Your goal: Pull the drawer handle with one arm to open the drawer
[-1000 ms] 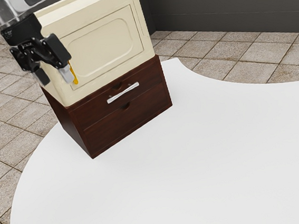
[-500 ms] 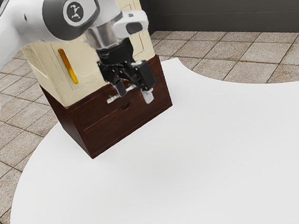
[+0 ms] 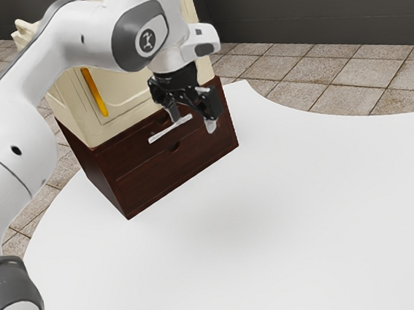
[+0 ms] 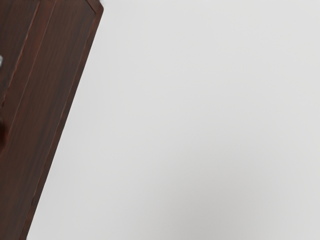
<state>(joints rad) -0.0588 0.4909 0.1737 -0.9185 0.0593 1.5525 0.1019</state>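
Black two-finger claw [image 3: 193,122] near the straight silver metal handle [image 3: 165,133] of the dark-brown wooden upper drawer [image 3: 129,155], in the upper middle of the exterior view. The drawer appears shut. The fingers stand apart, with nothing clamped between them.

Principal risk: a missed grasp. The opening seems offset toward the exterior view's right, so closing here would probably catch air or only the bar's end. A second risk is collision: one finger [image 3: 174,115] overlaps the bar in this view, and advancing without realignment could knock it or press the drawer front. A hold at the very end might also slip or skew the pull.

Relative position: the handle extends toward the frame's lower left from the claw, its upper-right end beside or behind that finger; contact cannot be determined. The white, curved-edged counter [image 3: 272,222] lies below.
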